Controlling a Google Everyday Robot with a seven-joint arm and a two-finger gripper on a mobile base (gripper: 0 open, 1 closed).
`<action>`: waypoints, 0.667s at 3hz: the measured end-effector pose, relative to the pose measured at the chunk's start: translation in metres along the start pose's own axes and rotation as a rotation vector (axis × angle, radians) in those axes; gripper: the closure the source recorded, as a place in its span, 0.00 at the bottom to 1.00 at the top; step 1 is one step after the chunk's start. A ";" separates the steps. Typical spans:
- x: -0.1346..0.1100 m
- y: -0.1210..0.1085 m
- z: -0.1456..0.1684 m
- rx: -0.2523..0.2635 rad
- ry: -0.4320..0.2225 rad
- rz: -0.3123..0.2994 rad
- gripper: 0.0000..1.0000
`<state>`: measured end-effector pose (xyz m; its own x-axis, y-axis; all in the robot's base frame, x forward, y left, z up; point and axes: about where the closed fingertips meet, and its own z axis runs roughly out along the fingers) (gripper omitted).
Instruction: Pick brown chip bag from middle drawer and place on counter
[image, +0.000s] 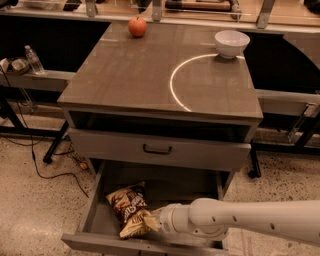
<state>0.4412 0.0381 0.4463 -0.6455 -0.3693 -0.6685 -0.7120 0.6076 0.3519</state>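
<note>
The brown chip bag (127, 205) lies crumpled on the floor of the pulled-out middle drawer (185, 192), at its front left. Its cream-tan lower end points to the drawer's front. My gripper (156, 222) reaches in from the right on a white arm (240, 220). It sits low in the drawer, right against the bag's lower right end. The counter (120, 75) with its white arc is above.
A red apple (137, 26) sits at the counter's back left and a white bowl (231, 42) at its back right. A closed grey drawer front with a black handle (157, 149) overhangs the open drawer. A water bottle (34, 60) and cables are at the left.
</note>
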 end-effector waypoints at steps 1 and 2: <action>-0.006 0.004 -0.028 0.021 -0.030 -0.018 1.00; -0.036 0.006 -0.075 0.057 -0.028 -0.115 1.00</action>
<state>0.4393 0.0021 0.5212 -0.5518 -0.4193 -0.7209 -0.7635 0.6018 0.2345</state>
